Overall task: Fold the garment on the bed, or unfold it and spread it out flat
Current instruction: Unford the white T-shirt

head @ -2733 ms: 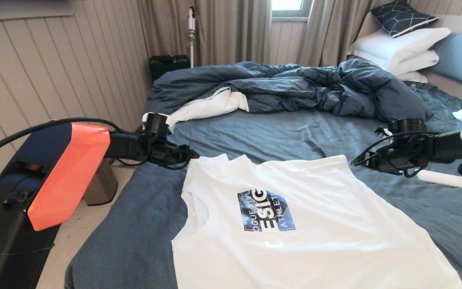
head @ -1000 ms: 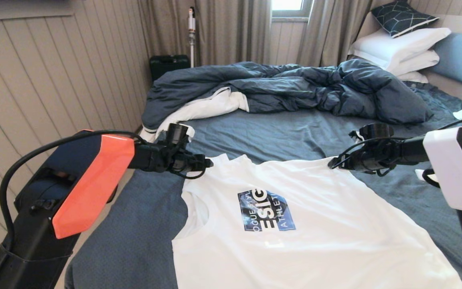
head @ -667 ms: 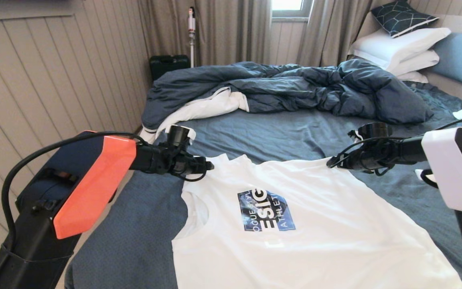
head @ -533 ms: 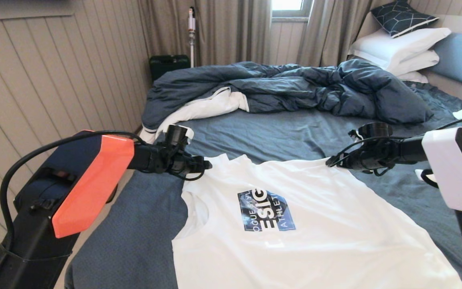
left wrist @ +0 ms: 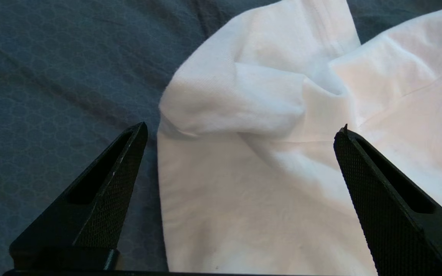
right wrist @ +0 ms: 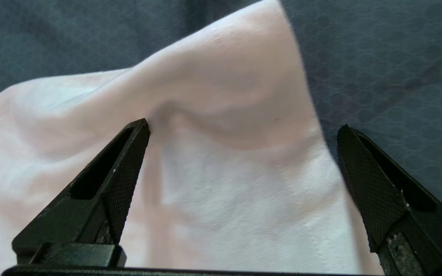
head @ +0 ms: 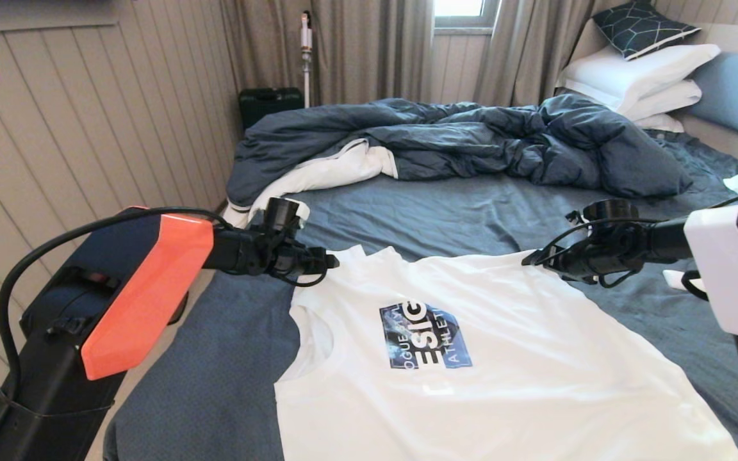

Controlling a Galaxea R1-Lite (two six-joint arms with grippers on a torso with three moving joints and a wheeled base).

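A white sleeveless shirt (head: pixel 503 358) with a blue printed logo lies spread on the dark blue-grey sheet of the bed (head: pixel 452 214). My left gripper (head: pixel 330 260) stands open at the shirt's far left shoulder strap; in the left wrist view the rumpled strap (left wrist: pixel 244 153) lies between the spread fingers (left wrist: pixel 106 195). My right gripper (head: pixel 528 259) stands open at the shirt's far right corner (right wrist: pixel 244 161), which rises in a small hump between its fingers (right wrist: pixel 378 191); the left fingertip touches the cloth.
A rumpled blue-grey duvet (head: pixel 471 137) with a white underside lies across the far half of the bed. White pillows (head: pixel 638 80) and the light blue headboard (head: pixel 737 93) are at the far right. A panelled wall (head: pixel 74 128) runs along the left.
Both arms came inward to the shirt's far corners over the last seconds. In the last half second the right arm drew back slightly to the right; the left stayed put.
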